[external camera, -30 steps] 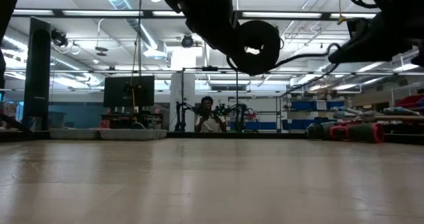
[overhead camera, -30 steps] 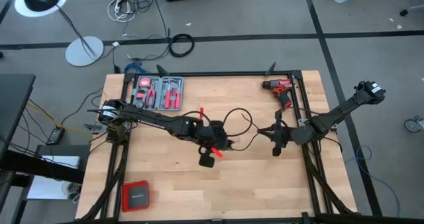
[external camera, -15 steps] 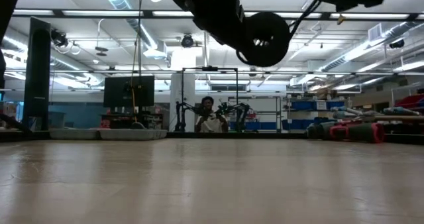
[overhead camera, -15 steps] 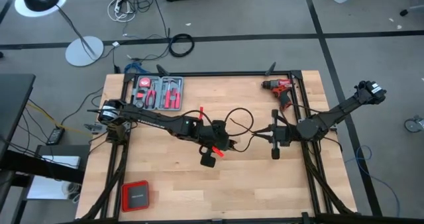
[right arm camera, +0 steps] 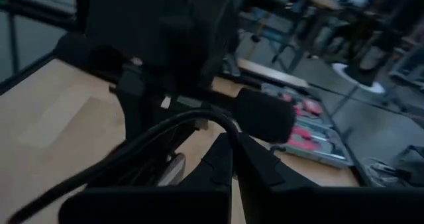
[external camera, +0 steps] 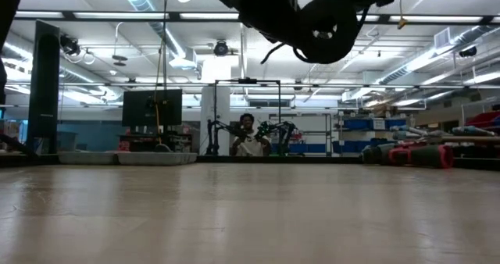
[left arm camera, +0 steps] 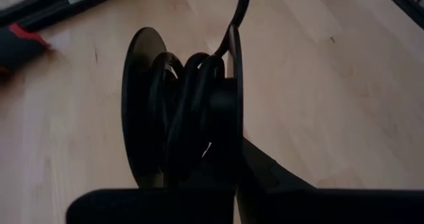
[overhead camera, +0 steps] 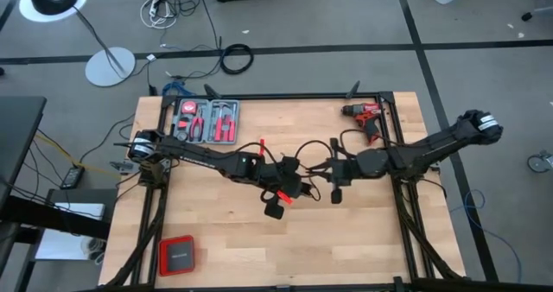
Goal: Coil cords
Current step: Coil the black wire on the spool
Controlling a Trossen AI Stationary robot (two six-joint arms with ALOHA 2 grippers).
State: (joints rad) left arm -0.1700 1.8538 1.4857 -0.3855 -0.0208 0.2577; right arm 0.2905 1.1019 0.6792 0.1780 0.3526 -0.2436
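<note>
A thin black cord (overhead camera: pixel 308 149) runs in a slack loop above the table's middle between my two grippers. Part of it is wound around the hub of a black two-flanged spool (left arm camera: pixel 179 118), which my left gripper (overhead camera: pixel 289 182) holds high above the wood; in the low view the spool (external camera: pixel 328 31) hangs near the top. My right gripper (overhead camera: pixel 318 167) is close on the spool's right and is shut on the free run of the cord (right arm camera: pixel 152 143). Its fingers point toward my left gripper. My left gripper is shut on the spool at one flange's lower rim (left arm camera: pixel 233 141), which sits between the two fingers. The spool is lifted clear of the table, standing on edge, with the cord leaving its top (left arm camera: pixel 242 2). My right gripper pinches the cord (right arm camera: pixel 213 118) between its two fingertips, roughly level, coming from the table's right. The fingers lie across the cord. The cord curves away slack toward the spool, clear of the table.
An open tool case (overhead camera: pixel 206 120) with red-handled pliers lies at the far left. A red drill (overhead camera: pixel 364 115) lies at the far right, and a red and black box (overhead camera: pixel 177 256) sits at the near left corner. A person (external camera: pixel 246 135) shows in the room beyond.
My right gripper has risen and travelled toward the table's left, closing in on the spool with the cord still pinched. The cord's loop between the two grippers has shrunk and bunched. My left gripper has tipped and rolled the spool a little, staying where it was.
</note>
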